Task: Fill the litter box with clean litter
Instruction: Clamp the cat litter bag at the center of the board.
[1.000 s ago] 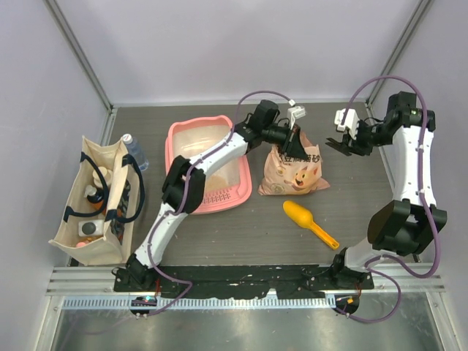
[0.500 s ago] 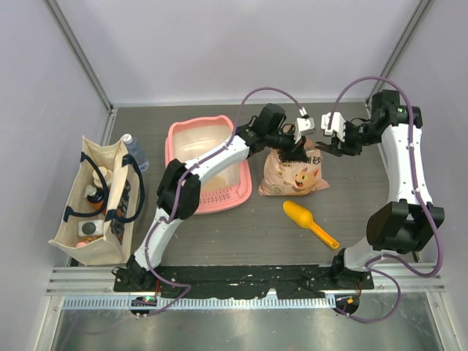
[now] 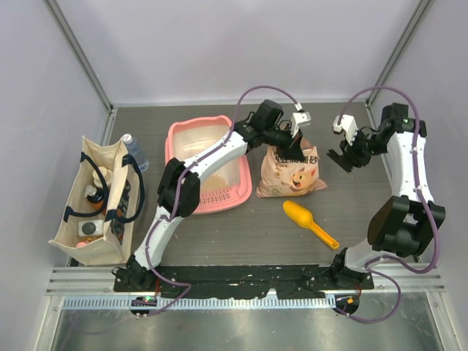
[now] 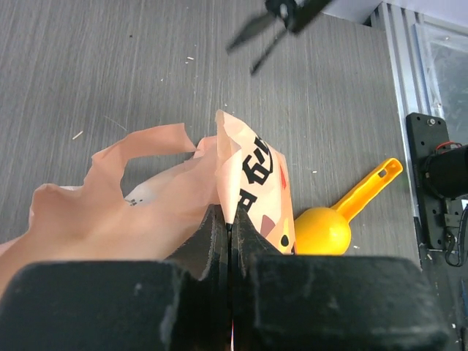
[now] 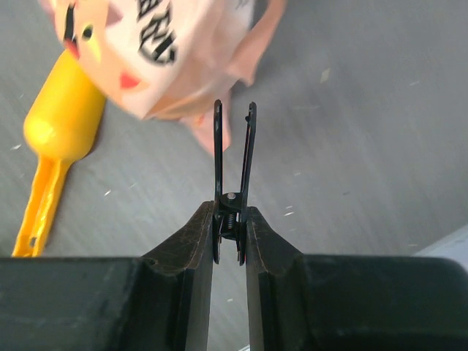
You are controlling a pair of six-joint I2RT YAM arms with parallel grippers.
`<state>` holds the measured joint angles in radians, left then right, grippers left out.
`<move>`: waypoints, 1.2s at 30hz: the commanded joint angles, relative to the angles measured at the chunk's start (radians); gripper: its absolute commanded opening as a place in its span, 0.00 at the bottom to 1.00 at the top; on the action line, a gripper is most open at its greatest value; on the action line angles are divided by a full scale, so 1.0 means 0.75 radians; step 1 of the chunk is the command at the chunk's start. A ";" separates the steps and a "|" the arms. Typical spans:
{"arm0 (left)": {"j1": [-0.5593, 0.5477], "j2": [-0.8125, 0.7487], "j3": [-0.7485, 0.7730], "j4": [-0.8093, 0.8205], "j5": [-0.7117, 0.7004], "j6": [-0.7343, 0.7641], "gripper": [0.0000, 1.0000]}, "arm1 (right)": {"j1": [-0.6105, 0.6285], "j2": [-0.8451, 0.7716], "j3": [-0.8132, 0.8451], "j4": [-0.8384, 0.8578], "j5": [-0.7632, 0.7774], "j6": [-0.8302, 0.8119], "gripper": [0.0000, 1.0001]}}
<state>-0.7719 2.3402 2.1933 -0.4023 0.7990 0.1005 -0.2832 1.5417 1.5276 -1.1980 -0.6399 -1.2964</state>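
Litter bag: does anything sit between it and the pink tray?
Nothing visible; the bag and the pink tray sit side by side. The left claw pinches the bag's top; the right claw holds a clip.

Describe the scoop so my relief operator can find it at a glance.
Start at the large pink plastic litter box, then go right to the peach plastic bag with a cartoon cat. On the robot's side of it lies the yellow-orange plastic scoop, the only bright yellow thing, with a long handle.
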 commanded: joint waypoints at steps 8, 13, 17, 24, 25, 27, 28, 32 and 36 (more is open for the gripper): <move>0.007 -0.116 0.004 0.068 0.129 -0.159 0.00 | -0.046 0.157 0.190 -0.068 -0.188 0.266 0.02; 0.019 -0.030 0.160 -0.095 0.193 -0.211 0.00 | -0.023 0.170 0.219 -0.082 -0.261 0.150 0.01; 0.049 0.184 0.395 -0.171 0.331 -0.546 0.00 | 0.003 0.168 0.327 -0.353 -0.372 -0.144 0.01; 0.052 0.053 0.116 0.208 0.291 -0.879 0.08 | 0.038 0.016 0.027 0.083 -0.204 0.147 0.02; 0.052 0.024 0.064 0.260 0.224 -0.868 0.23 | 0.038 0.018 0.005 0.108 -0.172 0.196 0.01; 0.047 -0.017 0.005 0.330 0.172 -0.824 0.36 | 0.032 0.035 -0.040 0.127 -0.155 0.229 0.02; 0.043 -0.017 0.009 0.332 0.138 -0.771 0.48 | 0.026 0.039 -0.055 0.135 -0.155 0.248 0.01; 0.027 -0.081 -0.024 0.358 0.037 -0.552 0.74 | 0.001 0.051 -0.118 0.161 -0.137 0.285 0.01; 0.009 -0.256 -0.303 0.489 -0.106 -0.212 0.83 | -0.005 0.078 -0.141 0.196 -0.145 0.238 0.01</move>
<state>-0.7490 2.3116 2.1052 -0.1802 0.8410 -0.3237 -0.2813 1.5902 1.4261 -1.1069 -0.7422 -1.1183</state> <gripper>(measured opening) 0.801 0.242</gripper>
